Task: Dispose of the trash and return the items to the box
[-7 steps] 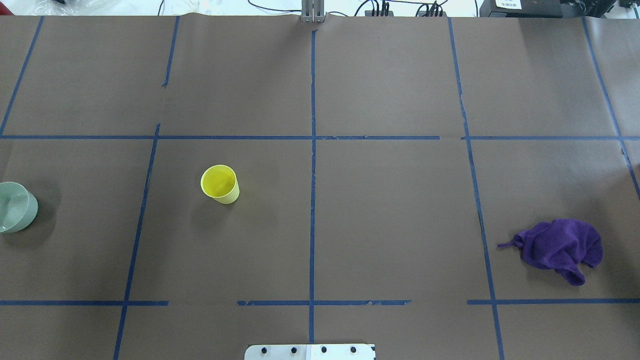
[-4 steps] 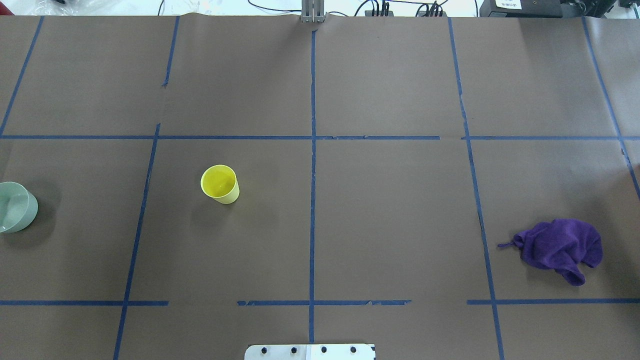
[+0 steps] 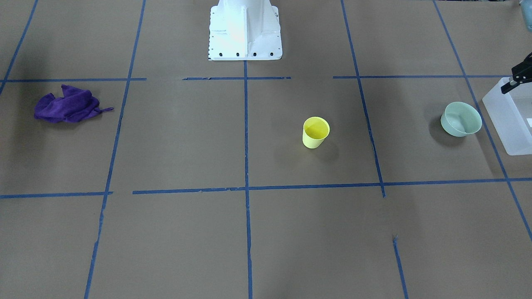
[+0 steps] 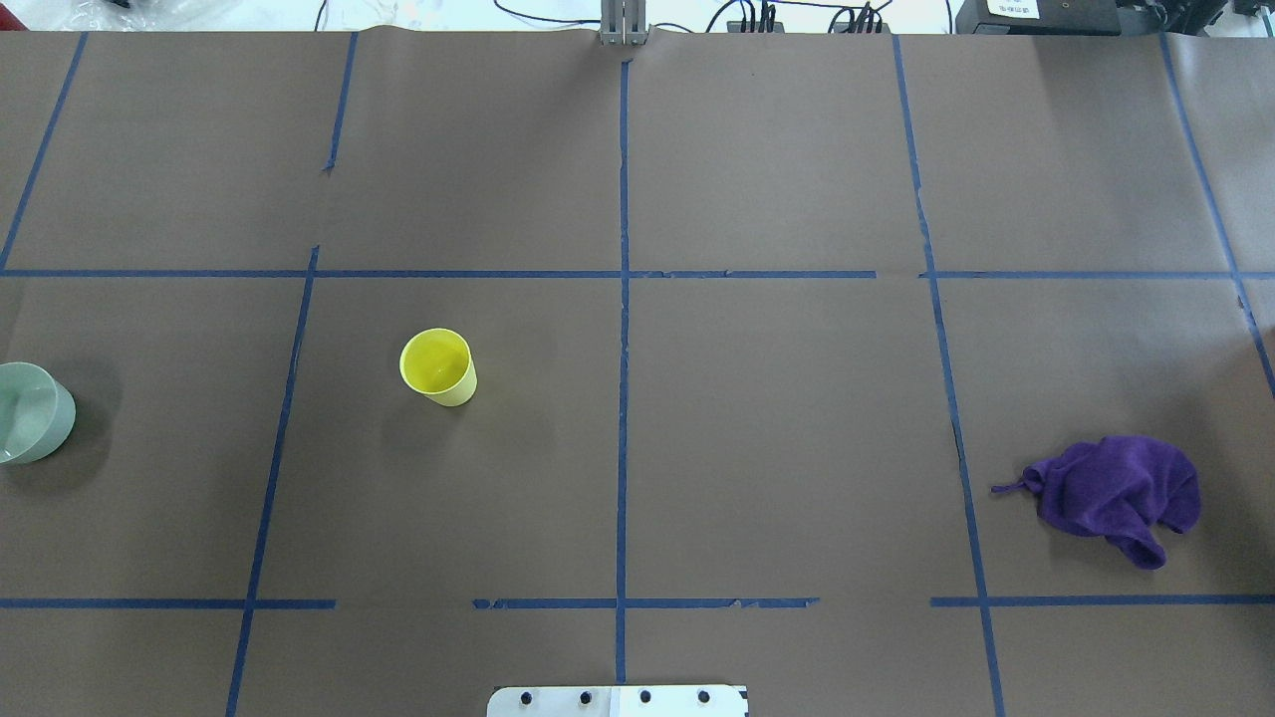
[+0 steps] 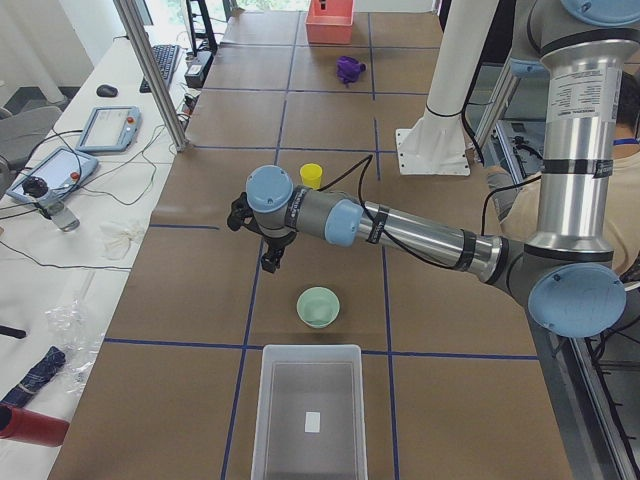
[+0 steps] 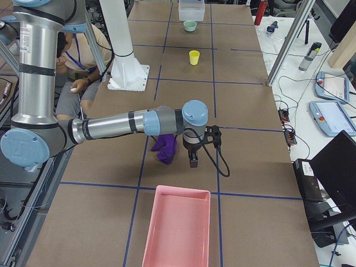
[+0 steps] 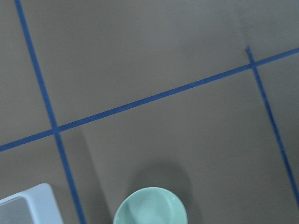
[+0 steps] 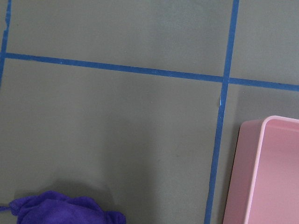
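The yellow cup (image 4: 438, 366) stands upright left of the table's middle, but right of it in the front view (image 3: 316, 132). The mint-green bowl (image 3: 460, 119) stands upright beside the frosted white box (image 3: 509, 120), apart from it. The left wrist view looks down on the bowl (image 7: 149, 207) and a box corner (image 7: 28, 207). My left gripper (image 5: 268, 262) hangs above the table near the bowl (image 5: 318, 306); it is open. My right gripper (image 6: 192, 161) hangs beside a crumpled purple cloth (image 6: 165, 146); the gripper is open.
A pink tray (image 6: 178, 228) lies at the table's right end, close to the purple cloth (image 4: 1121, 495); its rim shows in the right wrist view (image 8: 266, 172). The robot's white base (image 3: 245, 29) stands at the table's near edge. Blue tape lines grid the brown table.
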{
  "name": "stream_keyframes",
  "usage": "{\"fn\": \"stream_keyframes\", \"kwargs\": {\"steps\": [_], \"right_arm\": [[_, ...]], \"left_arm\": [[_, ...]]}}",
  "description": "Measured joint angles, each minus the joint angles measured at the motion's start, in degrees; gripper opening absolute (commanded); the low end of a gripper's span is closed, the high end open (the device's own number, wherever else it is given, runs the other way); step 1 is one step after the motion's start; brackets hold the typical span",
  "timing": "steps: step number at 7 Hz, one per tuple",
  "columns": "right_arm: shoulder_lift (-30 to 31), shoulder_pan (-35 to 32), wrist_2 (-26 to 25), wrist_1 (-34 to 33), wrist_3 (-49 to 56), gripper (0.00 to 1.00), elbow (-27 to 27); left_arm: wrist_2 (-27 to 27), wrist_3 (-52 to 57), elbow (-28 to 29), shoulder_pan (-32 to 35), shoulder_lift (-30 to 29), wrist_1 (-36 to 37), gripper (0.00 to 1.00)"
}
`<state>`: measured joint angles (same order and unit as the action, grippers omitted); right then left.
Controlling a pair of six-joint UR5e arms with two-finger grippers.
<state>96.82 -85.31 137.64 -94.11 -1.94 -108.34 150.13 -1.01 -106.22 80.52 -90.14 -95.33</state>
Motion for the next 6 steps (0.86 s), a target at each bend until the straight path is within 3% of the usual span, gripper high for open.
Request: {"fn": "stream_keyframes", "kwargs": {"steps": [2, 4, 6], "right_arm": [[-0.3, 0.0, 0.0, 0.0, -0.1, 1.0, 0.0], [-2.3, 0.1, -0.1, 0.0, 0.0, 1.0, 1.6], [-3.6, 0.2, -0.2, 0.1, 0.0, 1.0, 2.6]], "left_arm": [[-5.5, -20.5, 0.9, -13.7, -9.1, -12.7, 1.0], [-15.1, -34.0, 1.9, -23.2, -17.8, -16.9, 1.0], [-19.9, -44.9, 5.4, -29.8, -20.0, -24.8, 1.0]]}}
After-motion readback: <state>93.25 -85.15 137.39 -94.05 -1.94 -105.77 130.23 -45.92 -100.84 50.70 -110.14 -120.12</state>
